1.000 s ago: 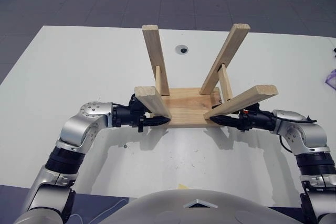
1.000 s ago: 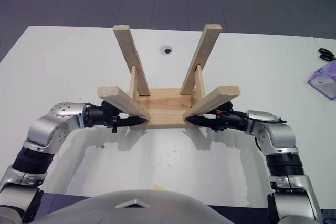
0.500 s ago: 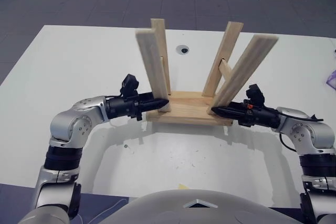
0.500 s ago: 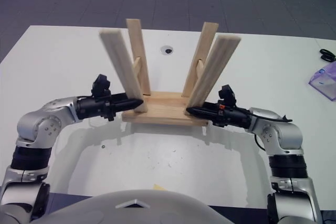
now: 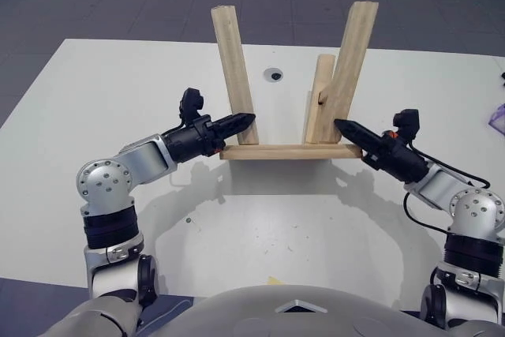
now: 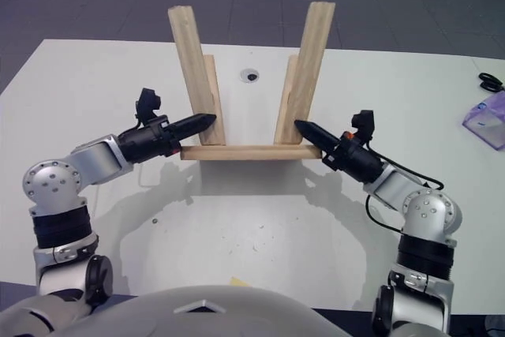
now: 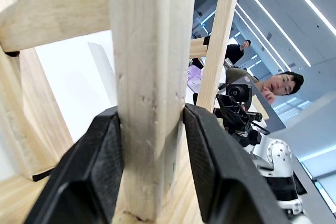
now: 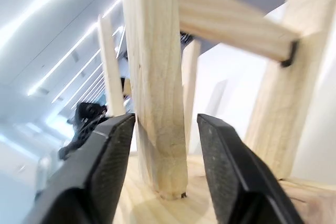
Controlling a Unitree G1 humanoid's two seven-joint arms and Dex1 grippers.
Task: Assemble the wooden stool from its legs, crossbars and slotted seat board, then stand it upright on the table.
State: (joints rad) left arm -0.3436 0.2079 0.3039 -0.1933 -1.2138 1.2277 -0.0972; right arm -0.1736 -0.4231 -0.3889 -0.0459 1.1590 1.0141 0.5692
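The stool [image 5: 288, 116] is upside down near the middle of the white table [image 5: 95, 92], legs pointing up and toward 12 o'clock; its seat board [image 5: 288, 151] is seen edge-on as a thin strip between the two arms; whether that board touches the tabletop cannot be told, though its shadow falls on the surface toward 6 o'clock.

The left gripper [image 5: 246, 120] comes in from 8 o'clock and is clamped on the left-side leg [image 5: 233, 69] just above the board; in the left wrist view both black fingers [image 7: 100, 171] press flat on opposite faces of that leg, and a crossbar [image 7: 52, 17] runs off to the neighbouring leg. The right gripper [image 5: 342, 125] comes in from 4 o'clock onto the right-side leg [image 5: 351, 61] at the same height; its fingers [image 8: 105, 171] bracket the wood narrowly, one pad on it, the other with a sliver of gap.

Between the leg pairs, at 12 o'clock, a round dark hole [image 5: 274, 75] sits in the tabletop; the legs screen the surface either side of it. At 3 o'clock, well apart at the table's edge, lie a purple container [image 6: 488, 120] and a small dark object [image 6: 491, 80]; a yellow scrap [image 5: 272, 280] lies at 6 o'clock by the near edge.
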